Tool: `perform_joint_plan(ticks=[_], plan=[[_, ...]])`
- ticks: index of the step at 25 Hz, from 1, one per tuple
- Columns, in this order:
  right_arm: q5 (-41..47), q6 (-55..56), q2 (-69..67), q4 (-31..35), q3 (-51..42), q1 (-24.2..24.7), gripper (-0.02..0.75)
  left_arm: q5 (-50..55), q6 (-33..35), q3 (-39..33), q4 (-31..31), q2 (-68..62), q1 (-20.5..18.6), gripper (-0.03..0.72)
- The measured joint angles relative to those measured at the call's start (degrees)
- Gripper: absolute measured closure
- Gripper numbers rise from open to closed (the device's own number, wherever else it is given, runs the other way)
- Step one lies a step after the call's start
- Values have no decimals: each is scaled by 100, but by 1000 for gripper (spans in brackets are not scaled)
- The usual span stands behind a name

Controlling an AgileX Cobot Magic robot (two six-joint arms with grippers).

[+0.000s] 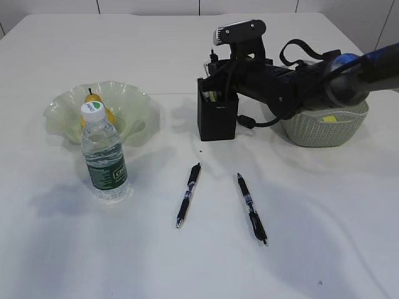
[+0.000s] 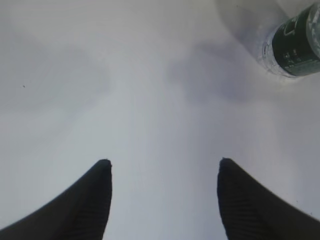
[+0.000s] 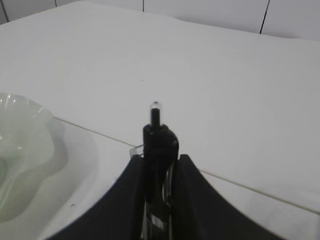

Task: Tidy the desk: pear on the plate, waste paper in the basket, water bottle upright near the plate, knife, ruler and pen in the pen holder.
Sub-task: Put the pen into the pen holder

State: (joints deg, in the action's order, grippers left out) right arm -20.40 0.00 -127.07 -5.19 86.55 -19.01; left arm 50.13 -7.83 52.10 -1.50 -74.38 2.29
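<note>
My right gripper (image 3: 160, 157) is shut on a black pen (image 3: 156, 130) that stands upright between its fingers. In the exterior view that gripper (image 1: 216, 80) hangs right over the black pen holder (image 1: 217, 119). A clear plastic corner (image 3: 136, 149), perhaps the ruler, shows beside the fingers. Two more pens (image 1: 188, 194) (image 1: 251, 207) lie on the desk in front of the holder. The pear (image 1: 93, 98) sits in the green plate (image 1: 134, 103), partly behind the upright water bottle (image 1: 103, 156). Yellow waste paper (image 1: 329, 118) lies in the basket (image 1: 324, 131). My left gripper (image 2: 165, 162) is open over bare desk, below the bottle's base (image 2: 295, 42). I cannot pick out the knife.
The right arm (image 1: 299, 78) stretches over the basket toward the holder. The plate's rim (image 3: 20, 150) is at the left in the right wrist view. A seam in the desk (image 1: 174, 93) runs behind the plate and holder.
</note>
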Motion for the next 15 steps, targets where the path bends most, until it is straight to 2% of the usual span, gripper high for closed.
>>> perform_joint_plan(ticks=[6,11,15], plan=[[0,0,-15,0,9,0,577,0,0,0,0,0,0,223],[0,0,-15,0,13,0,463,0,0,0,0,0,0,223],[94,0,-15,0,13,0,423,0,0,0,0,0,0,223]])
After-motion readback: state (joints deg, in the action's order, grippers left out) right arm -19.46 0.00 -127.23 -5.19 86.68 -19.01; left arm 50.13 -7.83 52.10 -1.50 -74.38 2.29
